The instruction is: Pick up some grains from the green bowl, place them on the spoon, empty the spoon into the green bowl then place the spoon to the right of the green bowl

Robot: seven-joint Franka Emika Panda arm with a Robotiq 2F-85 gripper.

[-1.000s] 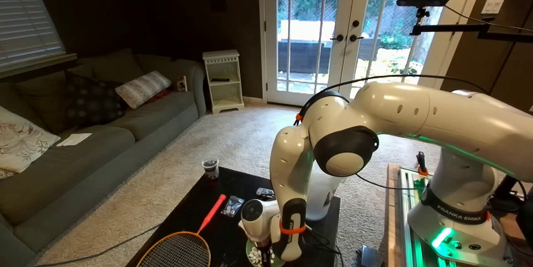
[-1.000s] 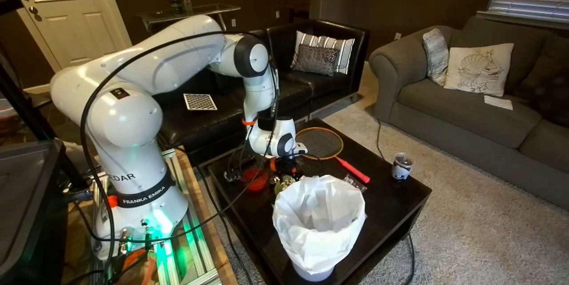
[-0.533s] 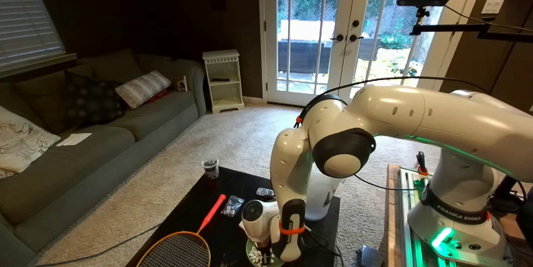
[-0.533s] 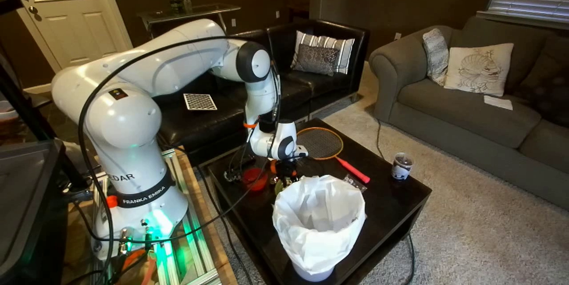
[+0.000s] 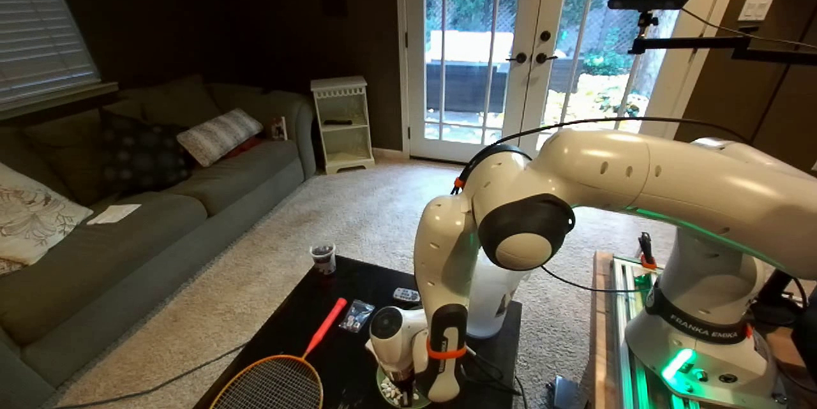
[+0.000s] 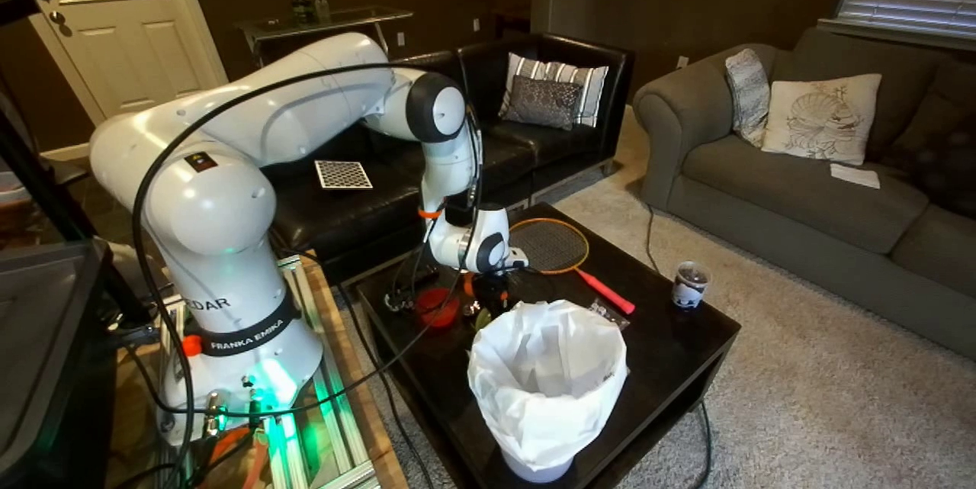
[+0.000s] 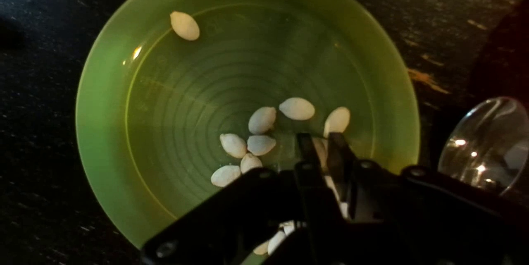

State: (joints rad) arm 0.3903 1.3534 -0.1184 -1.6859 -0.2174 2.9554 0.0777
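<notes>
Grains [image 7: 320, 152] between fingers [image 7: 339, 151], wrist view only

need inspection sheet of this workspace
Surface: black wooden table, scuffed in places.
Job's things: round green bowl holding whitish-cream oval grains; beside it, likely the shiny spoon.
Clutter: pink-handled orange-rimmed racket, round red bowl, white-bagged bin, clear cup, white remote.
Grippers: black two-fingered gripper, over or in the green bowl; fingertips narrowly apart, grip on a grain unclear.
Cables: black cable looped along the white arm.
Surroundings: grey fabric sofa, black leather sofa, beige carpet.
</notes>
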